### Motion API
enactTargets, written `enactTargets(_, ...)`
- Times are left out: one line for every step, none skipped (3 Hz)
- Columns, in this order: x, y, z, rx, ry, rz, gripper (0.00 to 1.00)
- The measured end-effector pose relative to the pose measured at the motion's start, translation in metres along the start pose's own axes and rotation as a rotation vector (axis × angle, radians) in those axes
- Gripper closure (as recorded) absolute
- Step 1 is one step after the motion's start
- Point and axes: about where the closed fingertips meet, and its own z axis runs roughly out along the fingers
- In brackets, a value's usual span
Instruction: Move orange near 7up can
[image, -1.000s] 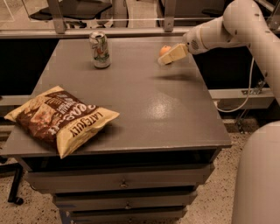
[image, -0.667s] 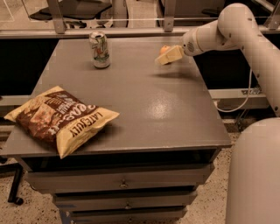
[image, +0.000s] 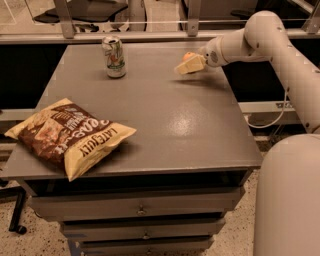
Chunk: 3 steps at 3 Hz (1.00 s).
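Orange at the gripper, can still a long way off

Orange (image: 188, 55) sits to the right of the 7up can (image: 114, 57) as my camera sees it, about level with the can in depth and well apart from it, towards that edge of the table (image: 165, 125). The gripper (image: 189, 65) is right at the fruit, covering its lower half, so only the top of the orange peeks above it. I cannot tell from this view whether the pincer is spread around the fruit or already pinching it.

I judge the step in hand to be the pick-up — the carry towards the can has not begun. The can stands upright, and the chip bag (image: 67, 135) lies nearer the camera than the can and to its left, clear of the straight line from fruit to can.

For the next move I would want a firm hold confirmed, then a small lift and a sideways run towards the can — stopping just beside it, not touching. A round fruit may roll on release, and a nudge could tip the can.
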Motion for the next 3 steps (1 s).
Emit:
enactTargets(-0.002, 0.001, 0.002, -0.009, -0.019, -0.001, 0.41)
enactTargets(-0.006, 0.003, 0.001, -0.017, -0.038, -0.006, 0.64)
enactTargets(-0.016, 0.008, -0.002, -0.034, -0.071, -0.021, 0.88)
